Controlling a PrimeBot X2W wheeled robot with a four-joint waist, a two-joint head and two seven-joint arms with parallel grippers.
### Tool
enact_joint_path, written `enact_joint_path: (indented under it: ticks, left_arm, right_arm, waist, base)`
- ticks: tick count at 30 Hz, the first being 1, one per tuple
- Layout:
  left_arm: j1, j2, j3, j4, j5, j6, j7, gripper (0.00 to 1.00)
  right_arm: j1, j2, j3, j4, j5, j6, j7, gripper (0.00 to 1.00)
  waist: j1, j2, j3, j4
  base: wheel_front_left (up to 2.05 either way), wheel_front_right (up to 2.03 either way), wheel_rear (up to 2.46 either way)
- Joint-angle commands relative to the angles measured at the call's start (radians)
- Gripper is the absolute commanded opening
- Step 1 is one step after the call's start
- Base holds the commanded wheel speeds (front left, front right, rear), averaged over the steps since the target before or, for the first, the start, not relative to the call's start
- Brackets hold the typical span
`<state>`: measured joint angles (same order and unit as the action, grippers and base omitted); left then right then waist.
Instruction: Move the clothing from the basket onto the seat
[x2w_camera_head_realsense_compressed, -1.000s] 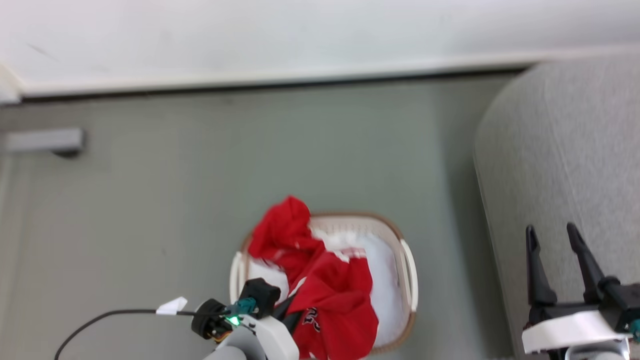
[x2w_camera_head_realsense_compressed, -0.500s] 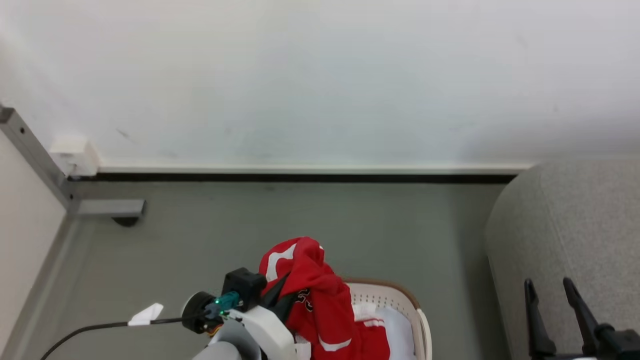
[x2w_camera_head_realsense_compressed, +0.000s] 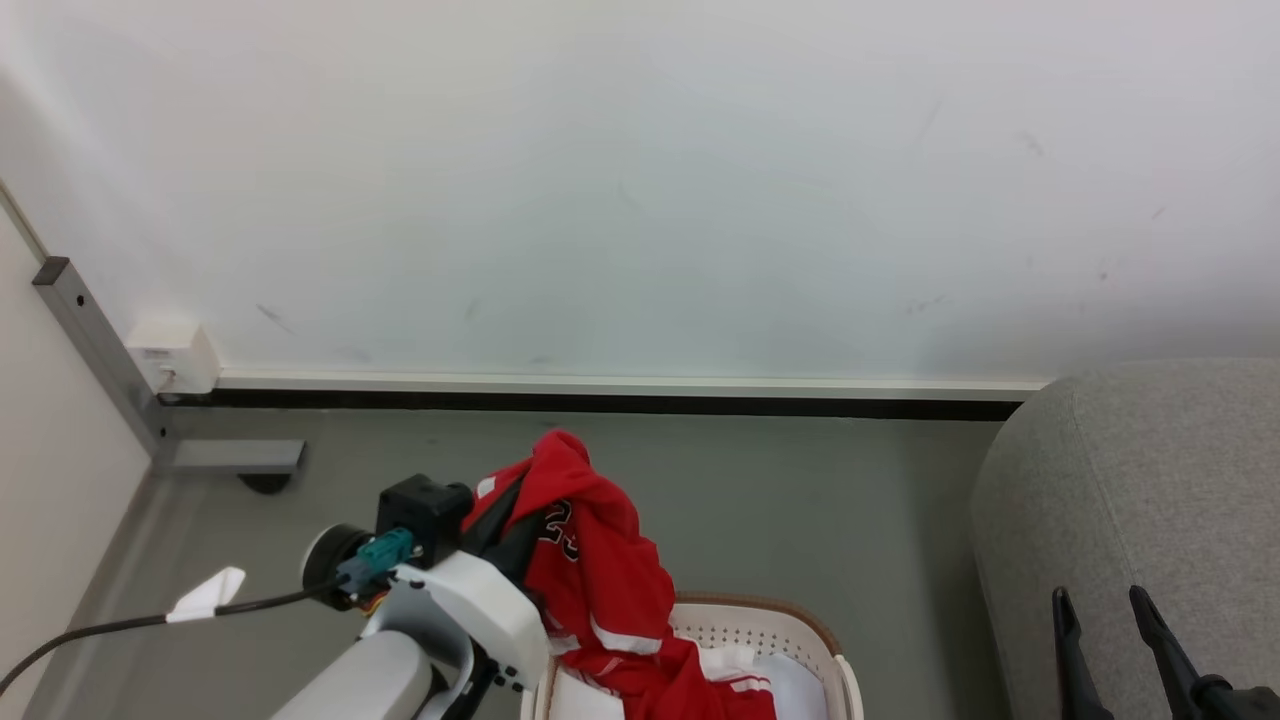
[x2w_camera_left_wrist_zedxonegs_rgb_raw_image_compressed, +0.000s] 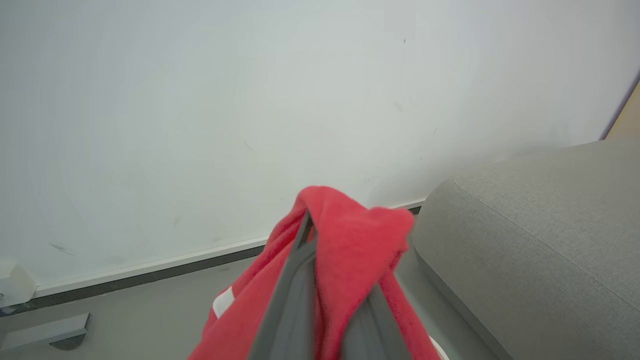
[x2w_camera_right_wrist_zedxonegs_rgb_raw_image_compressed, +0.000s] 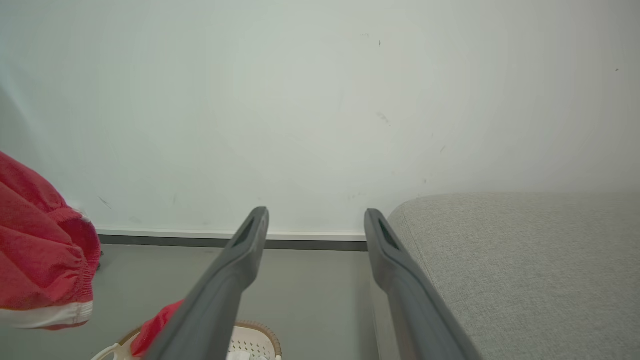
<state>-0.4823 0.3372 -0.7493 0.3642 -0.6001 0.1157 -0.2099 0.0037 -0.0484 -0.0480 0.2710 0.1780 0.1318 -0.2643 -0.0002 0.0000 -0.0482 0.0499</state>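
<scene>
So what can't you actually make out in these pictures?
Head view: the bottom edge cuts off most of the basket, hiding how much jersey lies inside.
Head view: that edge cuts the right gripper below its fingers.
Left wrist view: jersey covers one fingertip of the left gripper.

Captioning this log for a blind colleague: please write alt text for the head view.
The left gripper holds the red jersey raised, its lower end hanging into the cream basket on the grey floor. The grey sofa stands at right, with the open right gripper before it; a white wall behind.
</scene>
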Motion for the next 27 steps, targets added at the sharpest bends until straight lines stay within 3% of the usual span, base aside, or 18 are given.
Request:
enact_joint_path:
  ticks: [1, 18, 23, 27]
  left_arm:
    - [-0.005, 0.012, 0.004, -0.016, -0.016, 0.005, 0.003, 0.00]
    - [0.004, 0.060, -0.005, -0.141, -0.006, 0.036, 0.054, 0.00]
    - [0.005, 0.057, -0.013, -0.164, -0.008, 0.037, 0.062, 0.00]
    - [0.003, 0.058, -0.019, -0.169, -0.009, 0.035, 0.064, 0.00]
  right_arm:
    - [0.017, -0.003, -0.001, 0.000, -0.002, -0.002, 0.000, 1.00]
    - [0.023, -0.005, 0.046, -0.002, 0.008, -0.002, 0.000, 1.00]
    - [0.000, -0.045, 0.137, -0.034, 0.053, -0.002, 0.000, 1.00]
    - [-0.041, -0.112, 0.284, -0.049, 0.094, -0.002, 0.000, 1.00]
  waist:
    - [0.0002, 0.0000, -0.007, -0.001]
    - [0.0002, 0.0000, -0.029, 0.005]
    - [0.0002, 0.0000, -0.026, 0.006]
    - [0.0002, 0.0000, -0.025, 0.004]
  base:
    - [0.00, 0.00, 0.00]
    - [0.00, 0.00, 0.00]
    - [0.00, 0.00, 0.00]
    - [0.00, 0.00, 0.00]
